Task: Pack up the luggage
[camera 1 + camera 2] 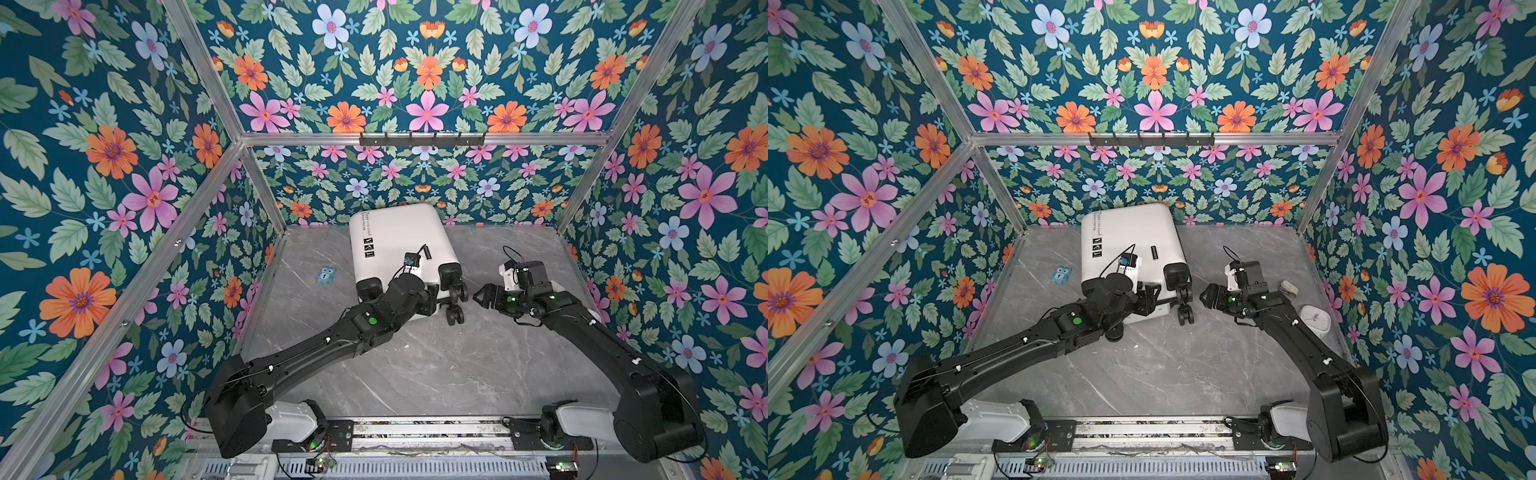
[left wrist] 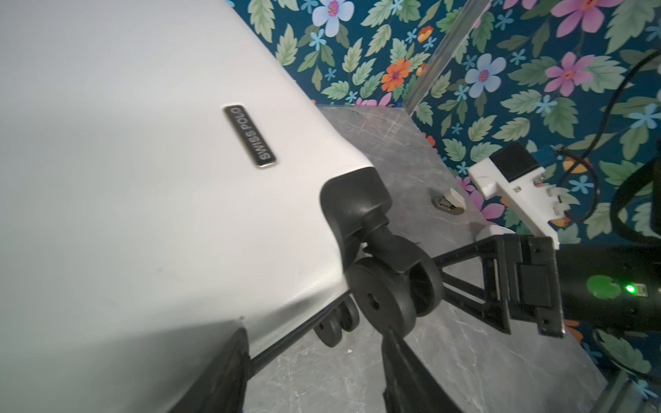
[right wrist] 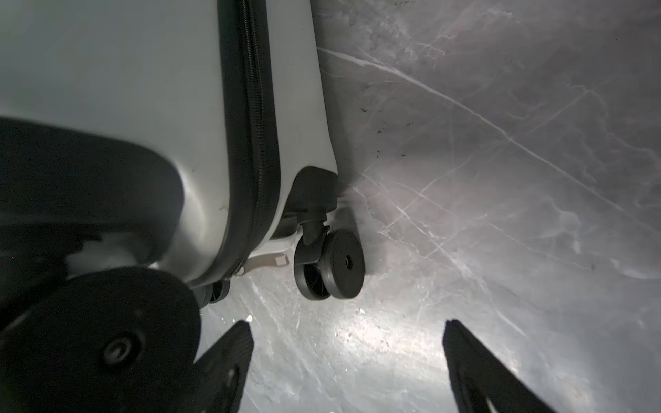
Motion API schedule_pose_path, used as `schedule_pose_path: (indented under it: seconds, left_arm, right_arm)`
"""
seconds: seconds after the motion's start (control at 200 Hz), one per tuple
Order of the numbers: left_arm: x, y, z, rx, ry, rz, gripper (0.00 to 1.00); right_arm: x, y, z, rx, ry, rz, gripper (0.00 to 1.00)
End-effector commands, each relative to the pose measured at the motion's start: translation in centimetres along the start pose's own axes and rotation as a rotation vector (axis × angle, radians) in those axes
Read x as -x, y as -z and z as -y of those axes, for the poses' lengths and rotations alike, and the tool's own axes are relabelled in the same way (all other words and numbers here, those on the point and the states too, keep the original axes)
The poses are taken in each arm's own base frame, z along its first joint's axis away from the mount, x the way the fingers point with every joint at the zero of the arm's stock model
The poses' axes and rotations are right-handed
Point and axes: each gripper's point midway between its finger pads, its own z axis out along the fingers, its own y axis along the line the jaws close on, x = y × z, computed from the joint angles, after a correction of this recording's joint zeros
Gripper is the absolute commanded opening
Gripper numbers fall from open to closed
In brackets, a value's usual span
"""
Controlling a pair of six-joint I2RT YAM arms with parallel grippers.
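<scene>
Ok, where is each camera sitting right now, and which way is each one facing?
Both top views: high at the front, looking down toward the back wall at the luggage; the left arm and right arm show.
Left wrist: beside the luggage shell, facing its spinner wheel; both own jaws show, plus the right gripper opposite.
Right wrist: low over the table, facing the zipper band; own jaws spread open.
Shared: both wrist views show the luggage's wheeled end.
</scene>
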Motion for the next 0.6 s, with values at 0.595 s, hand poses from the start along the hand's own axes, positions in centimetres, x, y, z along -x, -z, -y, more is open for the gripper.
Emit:
schedule_pose_path:
  seconds: [0.595]
  left_arm:
    - [5.9,0.9,-29.4,0.375,0.455,0.111,0.58]
  right_arm:
    - [0.4,-9.2,3.3,0.138,-0.319,-0.149,0.53]
